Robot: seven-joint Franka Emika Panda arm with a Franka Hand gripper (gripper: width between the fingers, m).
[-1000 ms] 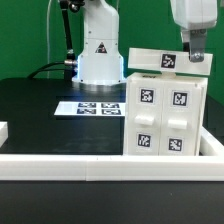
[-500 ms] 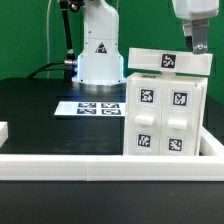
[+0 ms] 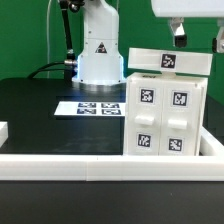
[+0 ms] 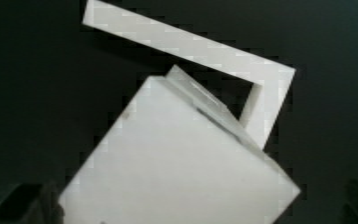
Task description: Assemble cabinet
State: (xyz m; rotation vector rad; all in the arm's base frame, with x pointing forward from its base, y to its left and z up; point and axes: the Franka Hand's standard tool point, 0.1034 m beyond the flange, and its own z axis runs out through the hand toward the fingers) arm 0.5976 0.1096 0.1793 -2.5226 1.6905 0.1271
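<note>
A: What is different now compared with a moment ago?

B: The two-finger gripper [image 3: 197, 38] has turned. Before, it was low, just at the flat white top panel [image 3: 168, 61] of the large white plastic cabinet box [image 3: 165, 112]; now it is still at about that height, jaws fully apart and holding nothing. I judge the panel is released and this step is finished.

A: Where is the cabinet?

B: It stands in front of the white robot base [image 3: 100, 55], on the exterior view's right, inside the low white frame [image 3: 100, 165] on the black table [image 3: 40, 115]. The marker board [image 3: 88, 107] lies beside the cabinet.

A: Is anything inside it?

B: I cannot tell; the front is closed by two tall tagged doors [image 3: 160, 120].
</note>
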